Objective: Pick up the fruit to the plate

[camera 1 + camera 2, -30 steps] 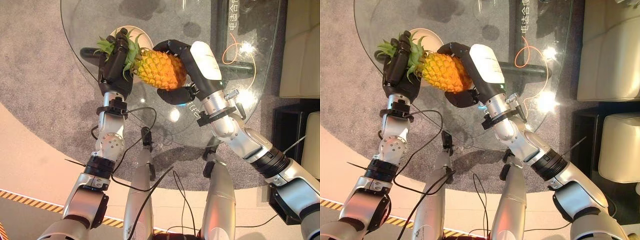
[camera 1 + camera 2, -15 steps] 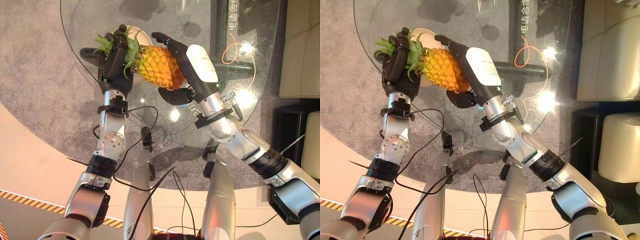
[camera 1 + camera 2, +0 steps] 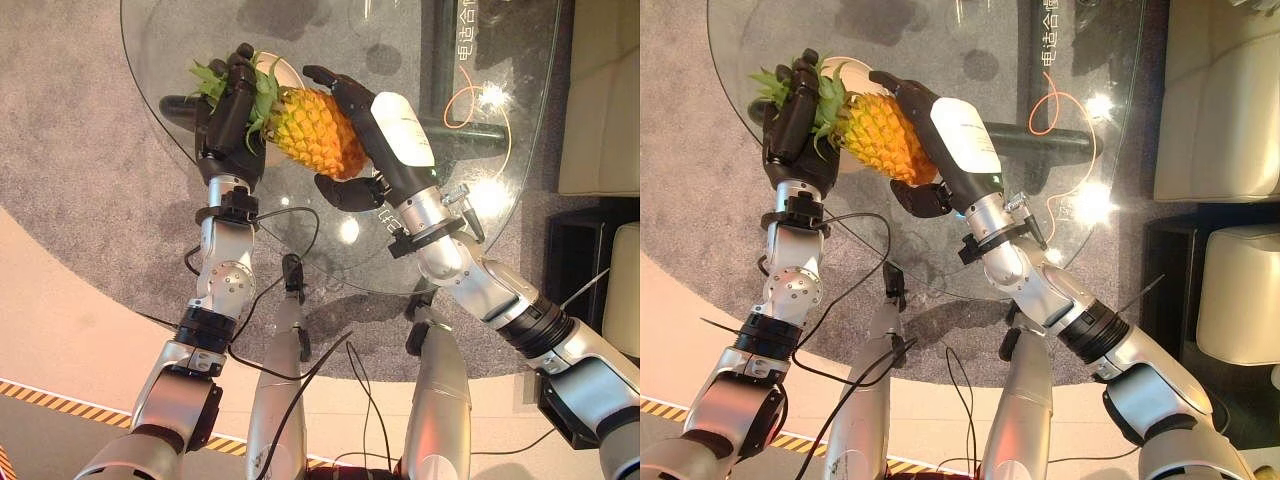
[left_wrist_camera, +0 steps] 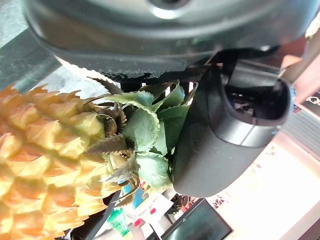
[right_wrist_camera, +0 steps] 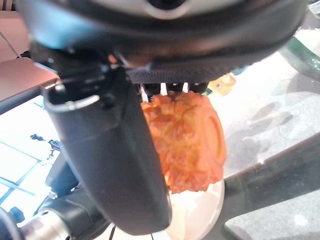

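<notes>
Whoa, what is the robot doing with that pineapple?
The robot is holding a pineapple with its left hand above a round glass table. Its left hand is curled around the green leafy top, and its right hand has opened beside the yellow body. A white plate sits on the table right behind the fruit, partly hidden by it. The pineapple is not on the plate yet.
</notes>
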